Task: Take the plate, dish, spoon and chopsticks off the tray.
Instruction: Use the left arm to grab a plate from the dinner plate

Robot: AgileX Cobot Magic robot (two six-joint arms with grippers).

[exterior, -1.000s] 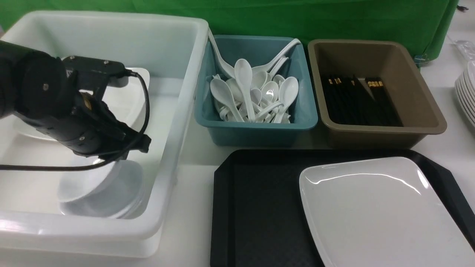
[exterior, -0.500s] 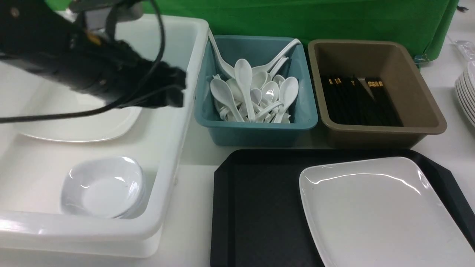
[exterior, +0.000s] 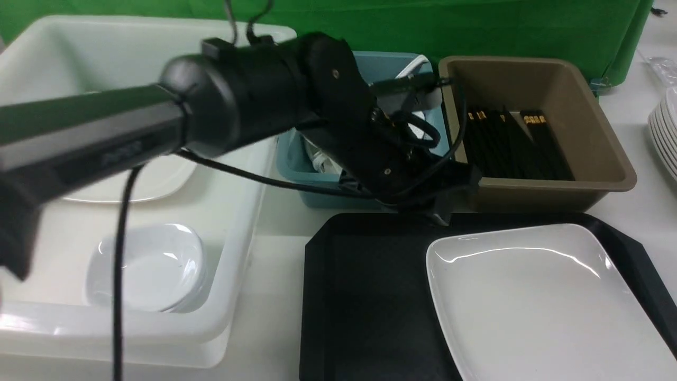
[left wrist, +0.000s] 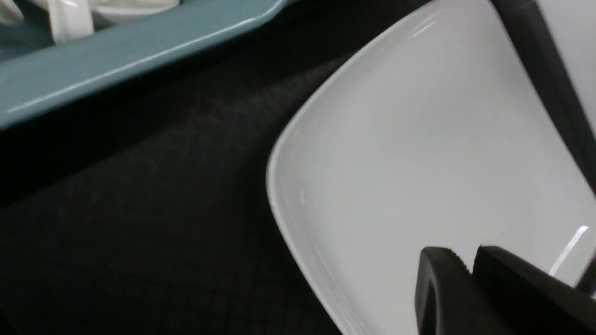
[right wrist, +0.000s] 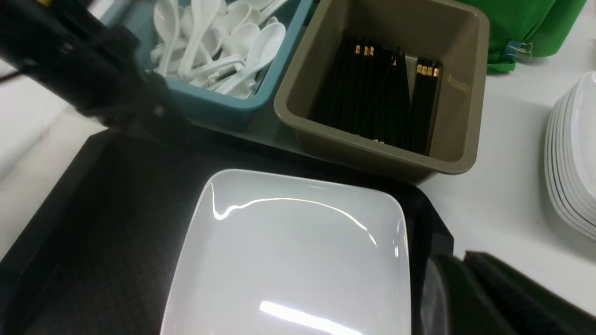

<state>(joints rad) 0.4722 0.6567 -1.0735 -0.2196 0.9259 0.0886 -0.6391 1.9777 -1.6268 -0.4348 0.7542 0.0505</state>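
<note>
Where the right gripper [right wrist: 458, 260] enters its wrist view, its two dark fingers are pressed together on nothing. The large glossy white rounded-square plate [right wrist: 293, 260] lies just beside them, flat on the black rectangular diamond-textured plastic tray [right wrist: 93, 223].

Farther out, the left gripper [exterior: 447, 211] hangs over the tray's far rim. Its fingers [left wrist: 442, 298] are drawn close, with only a thin slit between them, and nothing is held. The plate's far corner sits just nearward of and below them, clear of contact.

Directly beyond those fingers stands the teal plastic bin [exterior: 296, 159] of white soup spoons [right wrist: 223, 46]. The brown plastic bin [exterior: 550, 185] of black chopsticks [exterior: 513, 148] stands just to their right. Well to their left, the large white plastic tub [exterior: 232, 222] holds small white dishes [exterior: 145, 267].

Markings: raised lettering on the left arm [exterior: 121, 153] is too blurred to read. The gold marks on the chopstick ends are too small to read.
</note>
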